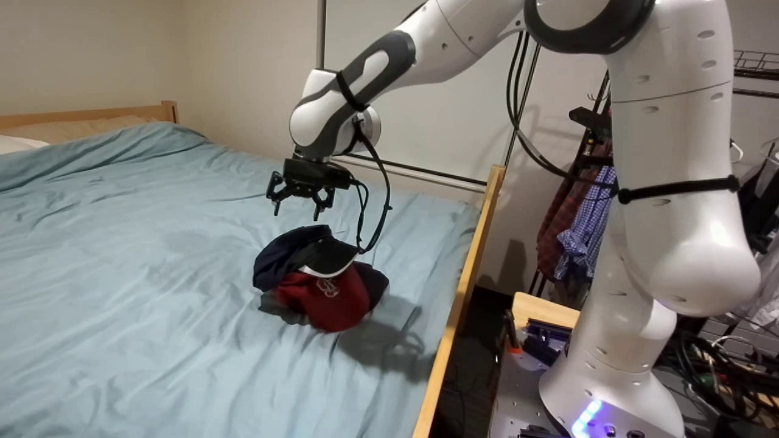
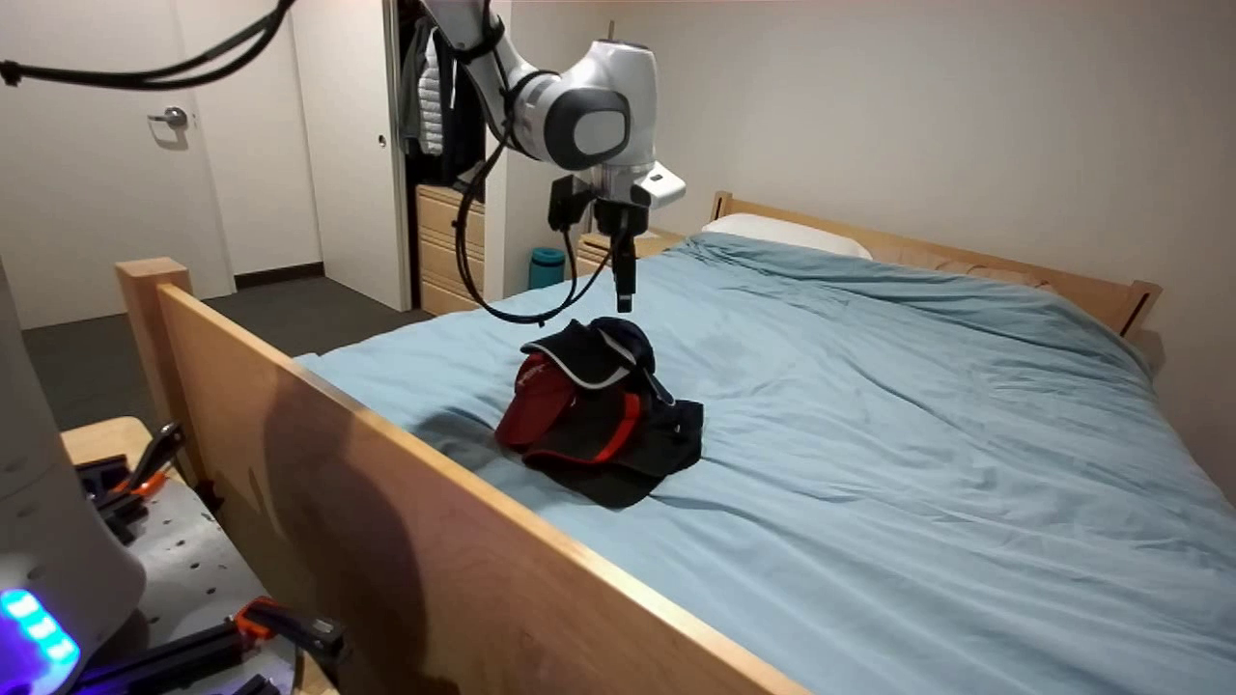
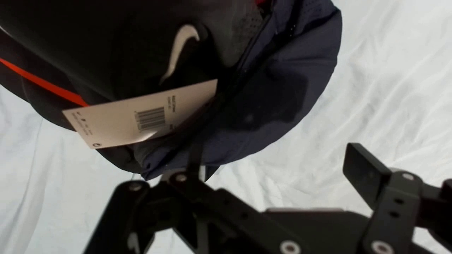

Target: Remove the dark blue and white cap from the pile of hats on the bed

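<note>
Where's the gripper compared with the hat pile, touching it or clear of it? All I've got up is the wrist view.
Observer: Clear of it. In both exterior views the gripper hangs above the pile of hats, with a gap between them.
Operator: Is there a cap I'm mostly missing?
Observer: Yes, the red cap. In an exterior view its pale emblem shows below a dark brim.
Operator: And where's the dark blue cap next to that?
Observer: Farther from the wooden footboard than the red cap is.
</note>
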`<action>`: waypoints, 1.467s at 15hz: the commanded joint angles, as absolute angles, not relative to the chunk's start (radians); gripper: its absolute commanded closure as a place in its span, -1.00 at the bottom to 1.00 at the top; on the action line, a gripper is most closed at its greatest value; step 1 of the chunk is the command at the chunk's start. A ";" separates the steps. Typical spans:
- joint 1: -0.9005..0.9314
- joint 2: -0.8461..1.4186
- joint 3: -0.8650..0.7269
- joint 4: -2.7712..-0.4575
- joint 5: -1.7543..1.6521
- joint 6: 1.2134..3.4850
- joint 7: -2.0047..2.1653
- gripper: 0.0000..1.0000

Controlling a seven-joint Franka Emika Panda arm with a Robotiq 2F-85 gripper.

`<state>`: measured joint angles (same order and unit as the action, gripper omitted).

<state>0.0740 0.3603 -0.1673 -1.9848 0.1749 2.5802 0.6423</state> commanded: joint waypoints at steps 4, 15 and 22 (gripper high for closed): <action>0.041 0.308 -0.117 -2.048 0.211 2.570 0.644 -1.00; -0.038 0.440 -0.057 -2.011 0.294 2.779 0.407 -1.00; -0.134 0.481 0.063 -1.984 0.436 2.791 0.230 -0.05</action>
